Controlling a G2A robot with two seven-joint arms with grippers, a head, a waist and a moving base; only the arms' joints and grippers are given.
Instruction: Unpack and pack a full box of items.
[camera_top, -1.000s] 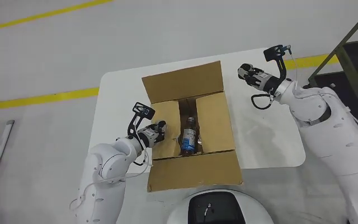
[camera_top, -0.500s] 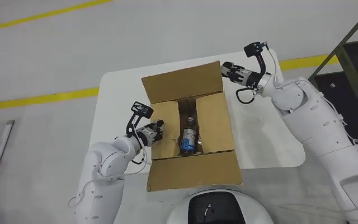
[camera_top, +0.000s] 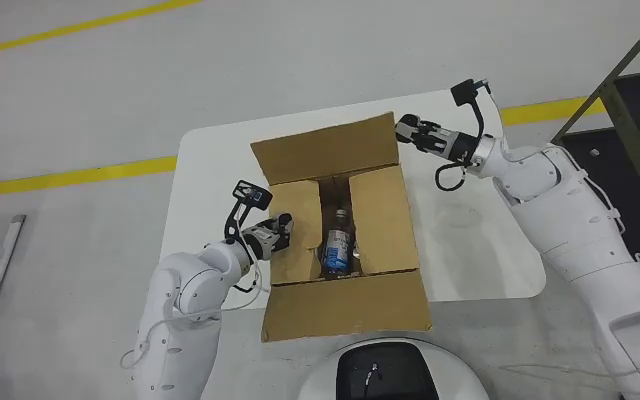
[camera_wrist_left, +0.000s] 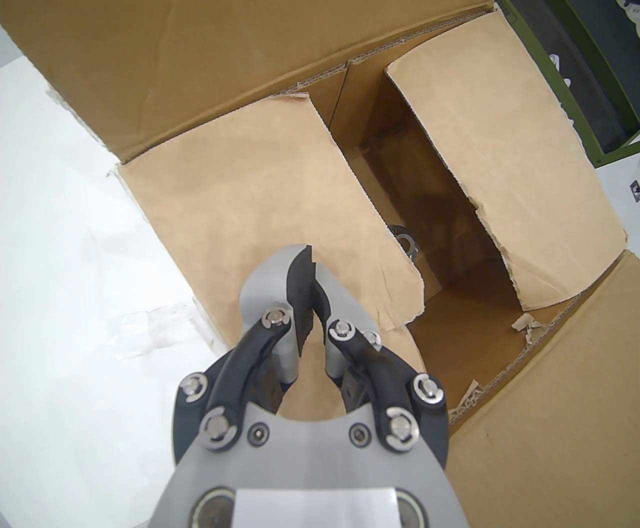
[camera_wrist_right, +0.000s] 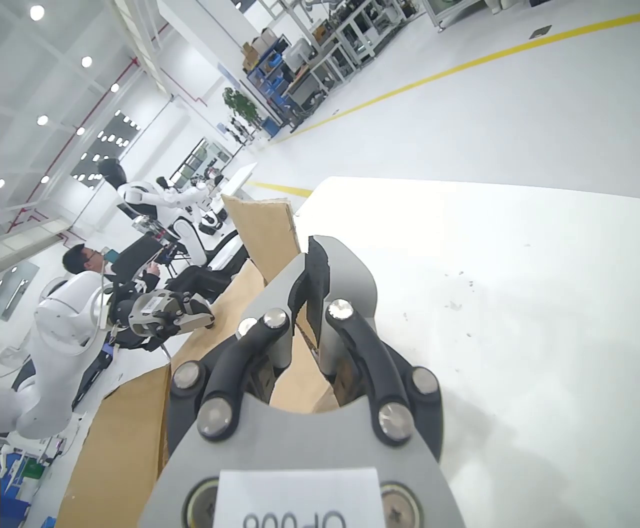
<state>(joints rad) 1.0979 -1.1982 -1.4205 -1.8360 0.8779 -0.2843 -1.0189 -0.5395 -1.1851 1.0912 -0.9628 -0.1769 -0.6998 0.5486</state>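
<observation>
Your right claw (camera_wrist_right: 310, 256) was shut empty beside a corner of the back flap (camera_top: 325, 148) of the box (camera_top: 345, 305). Your left claw (camera_wrist_left: 310, 267) was clenched empty (pads together) just above the left inner flap (camera_wrist_left: 260, 200).

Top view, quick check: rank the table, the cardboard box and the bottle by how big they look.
1. table, largest, though partly covered by the box
2. cardboard box, flaps open
3. bottle, smallest, lying inside the box

I work in a large robotics workshop hall, shown by its glossy white floor (camera_top: 300, 60) with yellow lane lines (camera_top: 90, 174), racks of blue bins (camera_wrist_right: 265, 67), ceiling lights (camera_wrist_right: 37, 12) and another white robot (camera_wrist_right: 150, 195).
</observation>
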